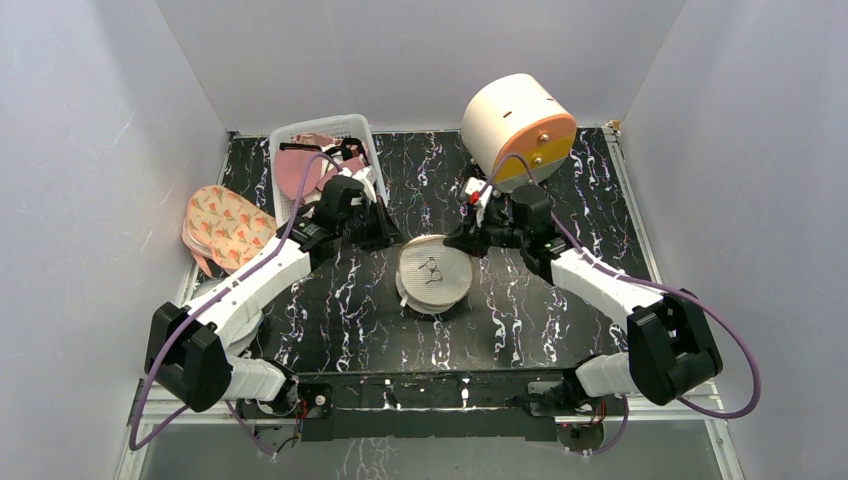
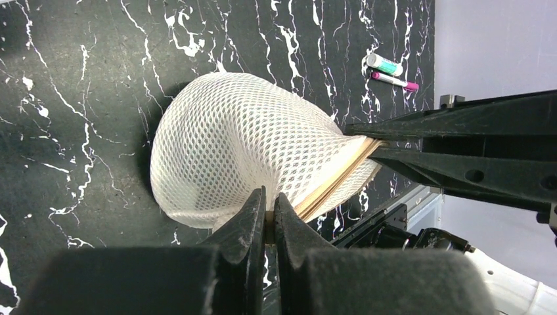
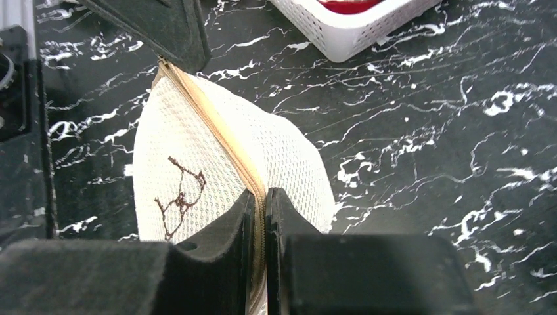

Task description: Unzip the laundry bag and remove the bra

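The laundry bag (image 1: pixel 435 272) is a white mesh pouch, domed, held up above mid-table. A tan zipper (image 3: pixel 217 128) runs across it and looks closed along the stretch that shows. My left gripper (image 2: pixel 269 197) is shut on a tan bit at the bag's (image 2: pixel 243 141) edge. My right gripper (image 3: pixel 265 193) is shut on the zipper band on the same side of the bag (image 3: pixel 197 170). From above, the left gripper (image 1: pixel 398 238) and right gripper (image 1: pixel 458 243) are a short gap apart at the bag's far side. The bra is hidden.
A white basket (image 1: pixel 283 150) with pink garments stands at the back left, and a floral fabric piece (image 1: pixel 225 225) lies beside it. A cream and orange drum (image 1: pixel 518 125) sits at the back right. Two markers (image 2: pixel 387 65) lie near the table edge.
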You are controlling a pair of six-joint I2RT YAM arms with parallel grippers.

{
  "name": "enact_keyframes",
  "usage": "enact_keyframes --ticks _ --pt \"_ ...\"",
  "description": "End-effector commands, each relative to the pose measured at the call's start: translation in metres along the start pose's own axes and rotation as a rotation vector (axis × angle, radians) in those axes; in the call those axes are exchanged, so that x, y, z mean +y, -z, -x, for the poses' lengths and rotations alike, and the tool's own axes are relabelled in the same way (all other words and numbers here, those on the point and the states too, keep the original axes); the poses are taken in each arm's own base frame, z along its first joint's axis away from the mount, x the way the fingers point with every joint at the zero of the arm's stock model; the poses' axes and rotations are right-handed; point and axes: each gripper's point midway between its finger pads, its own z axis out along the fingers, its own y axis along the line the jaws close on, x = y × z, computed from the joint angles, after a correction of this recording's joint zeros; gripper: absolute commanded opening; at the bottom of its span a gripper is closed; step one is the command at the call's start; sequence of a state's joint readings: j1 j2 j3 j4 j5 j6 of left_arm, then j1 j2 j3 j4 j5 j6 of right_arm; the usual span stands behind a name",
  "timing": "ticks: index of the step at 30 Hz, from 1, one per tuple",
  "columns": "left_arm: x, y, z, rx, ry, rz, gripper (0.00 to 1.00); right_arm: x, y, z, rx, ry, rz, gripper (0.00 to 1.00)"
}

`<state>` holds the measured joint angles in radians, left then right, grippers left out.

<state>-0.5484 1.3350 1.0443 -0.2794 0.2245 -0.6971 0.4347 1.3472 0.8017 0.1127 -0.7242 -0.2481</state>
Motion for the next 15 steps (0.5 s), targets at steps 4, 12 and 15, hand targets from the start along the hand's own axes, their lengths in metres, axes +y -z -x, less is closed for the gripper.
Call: enact_keyframes --ticks 4,12,15 --pt "0.024 0.014 -0.015 0.024 -0.001 0.074 0.00 -0.050 0.038 -0.010 -0.098 -0.198 -0.248 0.00" --pt "0.025 0.014 -0.018 0.024 0.000 0.072 0.00 -0.057 0.056 -0.026 -0.198 -0.448 -0.383 0.00" --pt "0.027 0.010 -0.021 0.035 0.005 0.068 0.00 -0.053 0.061 -0.026 -0.265 -0.533 -0.407 0.00"
